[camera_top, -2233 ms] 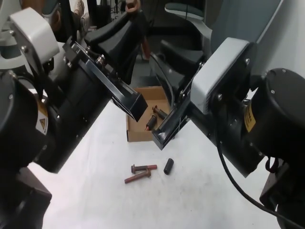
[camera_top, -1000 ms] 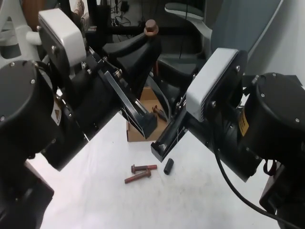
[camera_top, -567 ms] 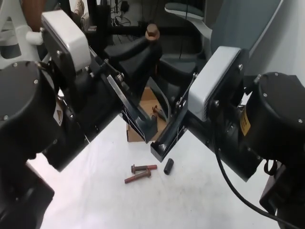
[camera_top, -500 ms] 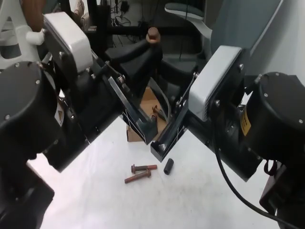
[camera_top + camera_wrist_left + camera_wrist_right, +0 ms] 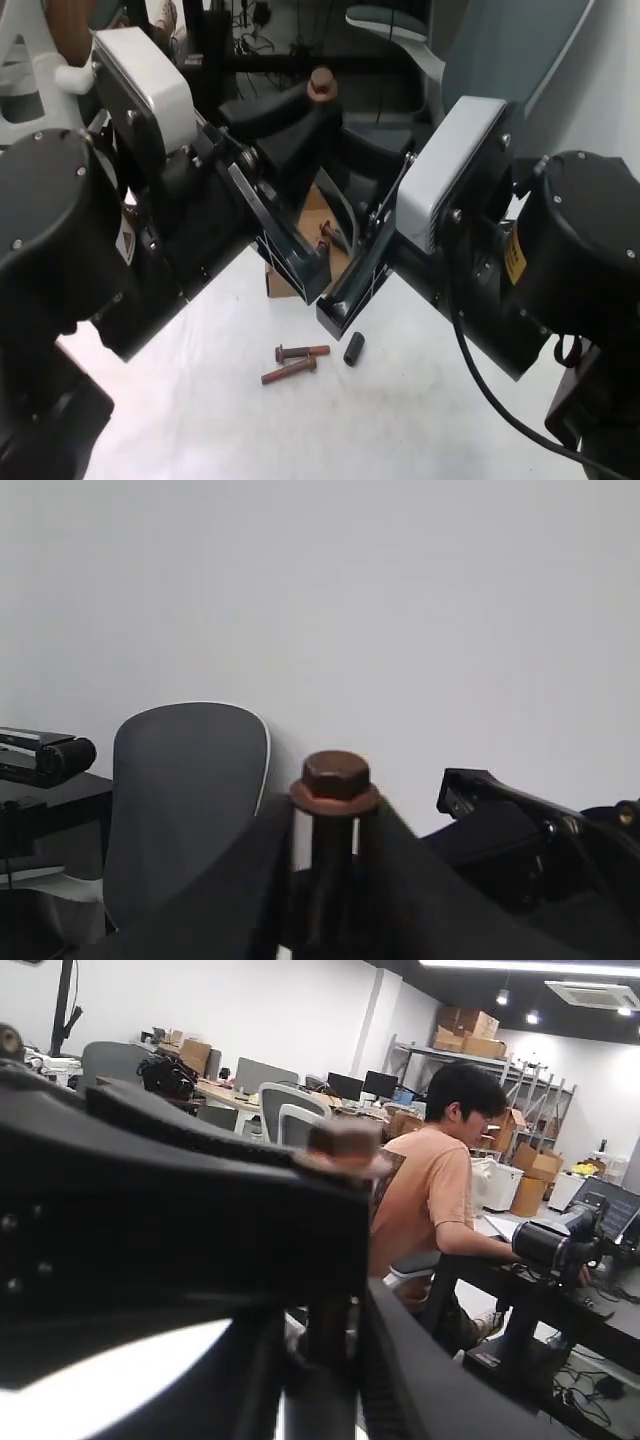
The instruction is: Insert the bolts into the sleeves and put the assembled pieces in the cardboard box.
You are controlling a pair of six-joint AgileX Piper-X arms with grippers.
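1. Bolt (image 5: 334, 780) stands upright, pinched by the left tool (image 5: 331, 825), raised higher than the cardboard box (image 5: 285, 282).
2. Two loose bolts (image 5: 300, 352) and a sleeve (image 5: 353, 348) lie on the tabletop (image 5: 250, 420), near the box's front side.

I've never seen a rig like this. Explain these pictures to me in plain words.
These are two robot arms at a white bench, each ending in a two-fingered gripper. The high view looks over both from behind. Each wrist view comes from a camera on one arm's wrist. The left gripper holds a rusty bolt upright, head up, above the bench. The right gripper is close beside it; whether it grips anything I cannot tell. On the bench lie two loose bolts, a black sleeve and, farther back, the cardboard box with at least one piece inside.
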